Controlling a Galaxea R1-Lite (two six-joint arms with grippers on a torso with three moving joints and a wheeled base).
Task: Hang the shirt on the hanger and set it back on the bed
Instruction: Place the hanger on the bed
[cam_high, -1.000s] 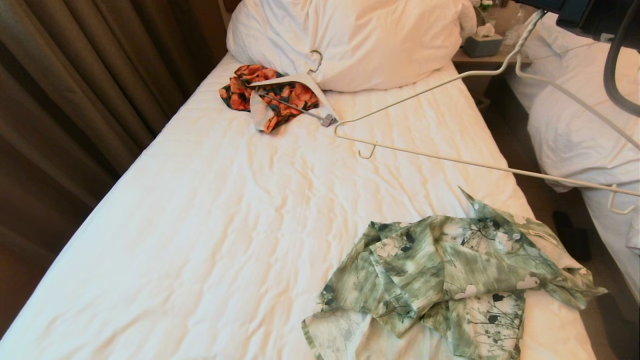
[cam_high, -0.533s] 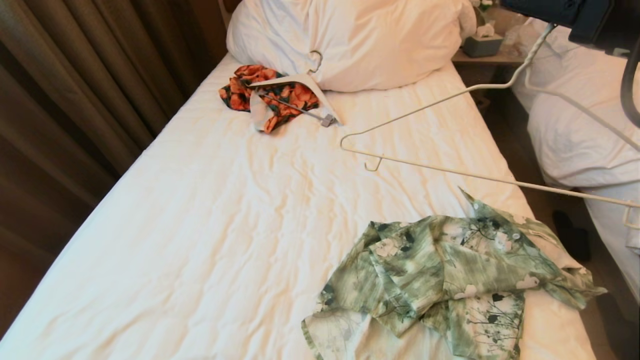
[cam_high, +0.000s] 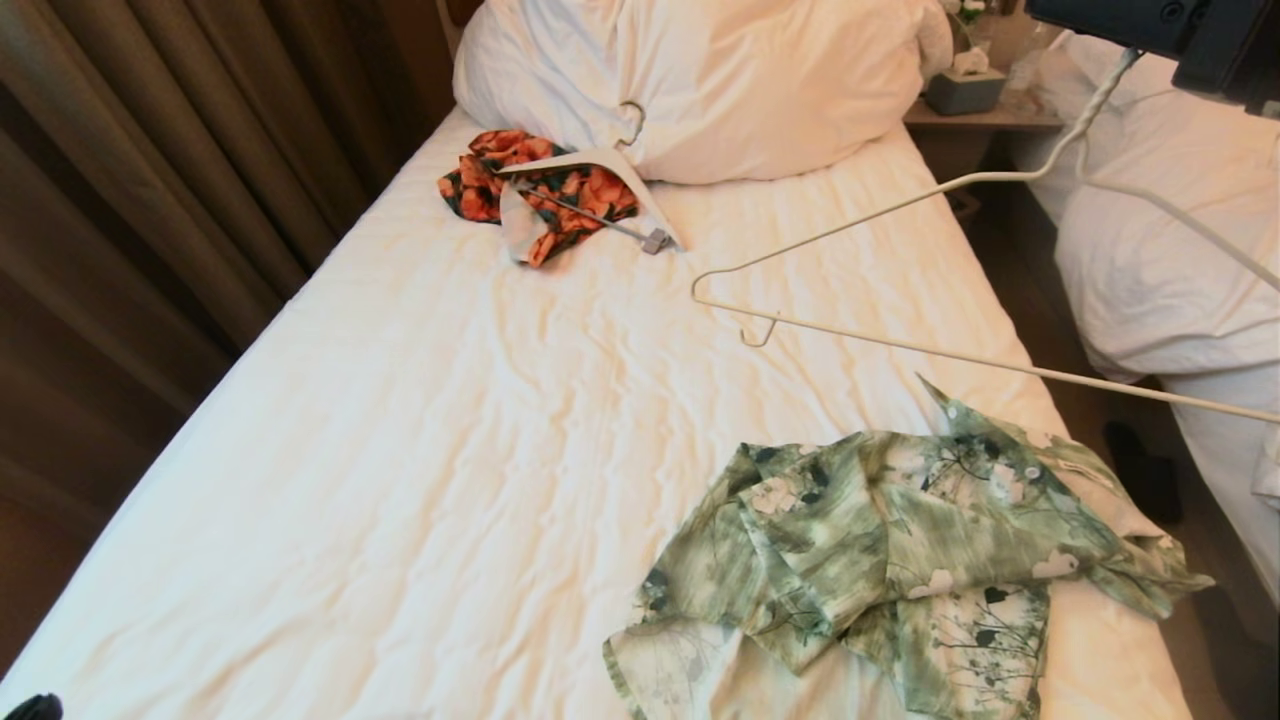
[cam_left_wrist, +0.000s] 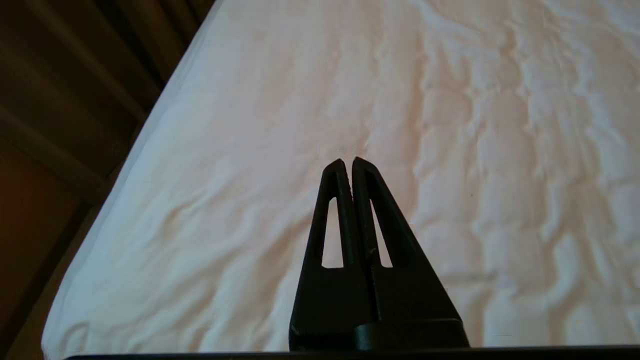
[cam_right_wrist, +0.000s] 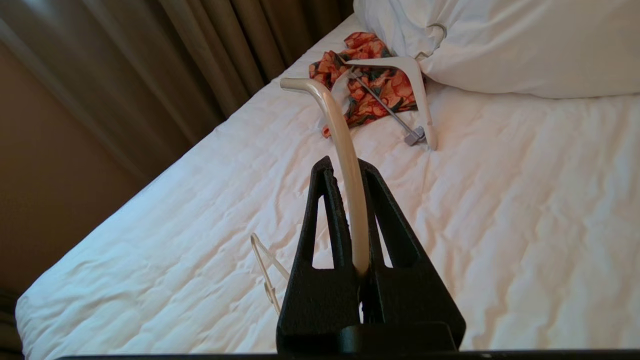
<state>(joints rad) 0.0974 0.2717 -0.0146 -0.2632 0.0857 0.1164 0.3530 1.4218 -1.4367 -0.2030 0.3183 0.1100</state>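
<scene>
Right claw (cam_right_wrist: 350, 167) clamps the hanger (cam_high: 900, 345) aloft; shirt (cam_high: 900, 560) lies unhung on the bed (cam_high: 400, 450); left claw (cam_left_wrist: 348, 162) shut, empty.

i find no readable text, label, brand, number or sign in any of my views. the shirt (cam_high: 900, 560) carries only a flower and leaf print, the hanger (cam_high: 900, 345) is plain, and the bed (cam_high: 400, 450) sheet is unmarked.
</scene>
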